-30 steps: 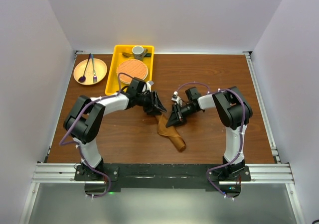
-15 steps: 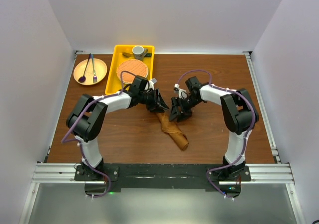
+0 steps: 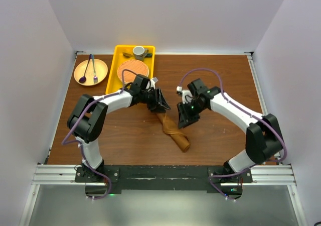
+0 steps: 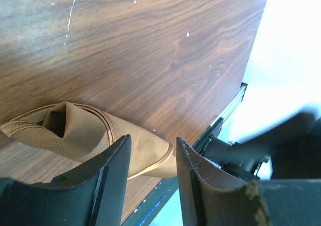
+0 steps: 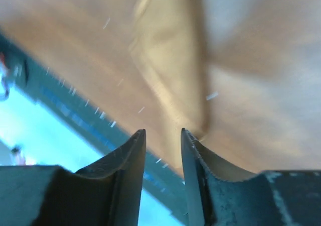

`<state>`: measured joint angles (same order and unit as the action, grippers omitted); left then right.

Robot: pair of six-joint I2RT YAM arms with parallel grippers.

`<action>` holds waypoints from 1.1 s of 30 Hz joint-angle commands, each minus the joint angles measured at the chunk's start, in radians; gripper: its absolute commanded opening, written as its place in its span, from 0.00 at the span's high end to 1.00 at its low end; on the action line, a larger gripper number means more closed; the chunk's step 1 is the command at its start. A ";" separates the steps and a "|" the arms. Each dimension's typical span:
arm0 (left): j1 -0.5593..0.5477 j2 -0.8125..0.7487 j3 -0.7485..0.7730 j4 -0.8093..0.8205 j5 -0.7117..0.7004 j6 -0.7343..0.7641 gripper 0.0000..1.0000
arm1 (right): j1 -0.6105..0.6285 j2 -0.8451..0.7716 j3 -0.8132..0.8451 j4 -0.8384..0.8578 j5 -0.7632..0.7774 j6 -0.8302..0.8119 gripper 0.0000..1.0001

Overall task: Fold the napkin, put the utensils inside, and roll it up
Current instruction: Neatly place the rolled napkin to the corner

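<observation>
The rust-brown napkin lies as a long rolled bundle in the middle of the table, slanting from upper left to lower right. My left gripper is open at the bundle's upper end; in the left wrist view its tips stand just above the roll without pinching it. My right gripper is raised beside the bundle's middle on its right, jaws a little apart. The right wrist view is blurred; the cloth lies beyond the tips. The cream spoon is not in view.
A yellow tray at the back left holds a round orange woven mat and a grey cup. A round wooden plate left of it carries a purple spoon and a dark fork.
The right arm's elbow has swung out to the right and its gripper has risen and shifted a little to the right. The left gripper has barely moved. The napkin has barely moved.
</observation>
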<state>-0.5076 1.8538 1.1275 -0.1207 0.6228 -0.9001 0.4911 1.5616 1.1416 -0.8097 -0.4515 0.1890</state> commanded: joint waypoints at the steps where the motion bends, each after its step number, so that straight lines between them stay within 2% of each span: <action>1: -0.002 0.005 0.044 -0.019 -0.014 0.036 0.55 | 0.060 -0.046 -0.142 0.059 -0.081 0.128 0.72; 5: 0.004 0.042 0.051 -0.011 -0.005 0.044 0.55 | 0.060 -0.043 -0.206 0.153 -0.119 0.181 0.78; 12: 0.032 0.114 0.081 -0.022 -0.020 0.081 0.55 | 0.061 0.006 -0.256 0.141 0.014 0.179 0.83; 19: 0.030 0.137 0.170 -0.063 -0.046 0.133 0.55 | 0.056 -0.011 -0.240 0.084 0.189 0.198 0.83; 24: 0.029 0.107 0.198 -0.102 -0.049 0.153 0.54 | 0.060 -0.034 -0.204 0.055 0.186 0.165 0.83; 27: 0.027 0.067 0.196 -0.105 -0.040 0.145 0.54 | 0.060 -0.072 -0.186 0.046 0.123 0.153 0.77; 30: 0.027 0.024 0.198 -0.119 -0.032 0.153 0.53 | 0.060 -0.097 -0.128 0.032 0.096 0.141 0.67; 31: 0.027 0.003 0.198 -0.137 -0.038 0.156 0.53 | 0.058 -0.098 -0.108 0.026 0.100 0.133 0.62; 32: 0.027 -0.010 0.199 -0.146 -0.041 0.161 0.53 | 0.056 -0.094 -0.086 0.026 0.118 0.130 0.52; 33: 0.027 -0.021 0.198 -0.157 -0.046 0.167 0.53 | 0.055 -0.072 -0.048 0.035 0.123 0.125 0.46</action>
<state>-0.4847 1.9419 1.2926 -0.2432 0.5812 -0.7719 0.5503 1.5070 0.9665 -0.7761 -0.3199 0.3470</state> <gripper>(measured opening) 0.467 0.440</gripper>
